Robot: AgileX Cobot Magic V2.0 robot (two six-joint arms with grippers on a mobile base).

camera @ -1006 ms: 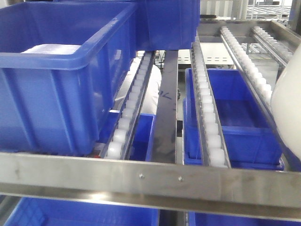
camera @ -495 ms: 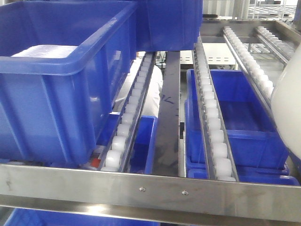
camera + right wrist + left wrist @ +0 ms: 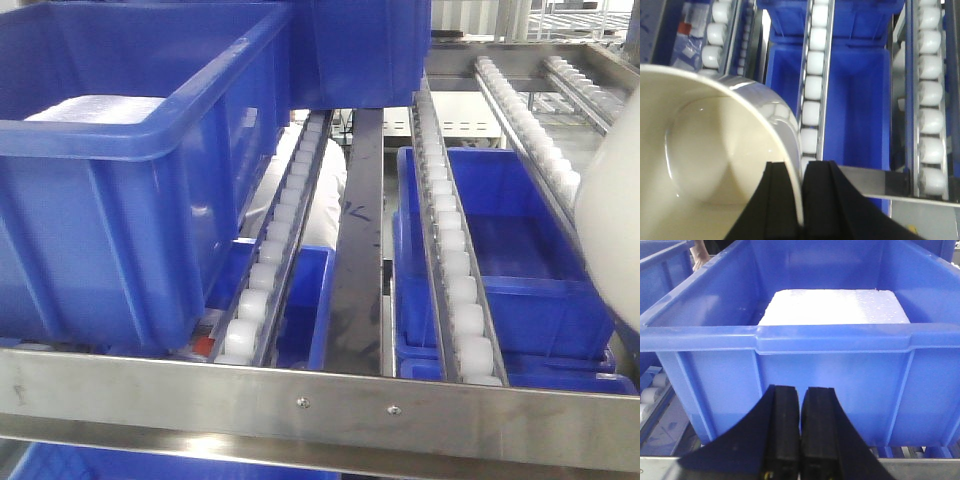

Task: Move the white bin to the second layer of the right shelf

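The white bin (image 3: 612, 230) hangs at the right edge of the front view, over the roller lanes (image 3: 455, 290) of the right shelf second layer, behind its steel front rail (image 3: 330, 405). In the right wrist view my right gripper (image 3: 801, 172) is shut on the white bin's (image 3: 705, 150) wall, one finger inside its glossy hollow and one outside. Below it run the white rollers (image 3: 812, 90) and the rail (image 3: 875, 182). My left gripper (image 3: 800, 396) is shut on nothing, just in front of a blue crate (image 3: 830, 370).
A large blue crate (image 3: 120, 200) holding a white foam block (image 3: 835, 307) stands on the left lanes. A second blue crate (image 3: 360, 50) stands behind it. More blue crates (image 3: 520, 260) sit on the level below, seen between the lanes.
Over the last second the view has shifted, so the front rail sits lower in the frame. The white bin stays at the right edge, barely moved since half a second ago.
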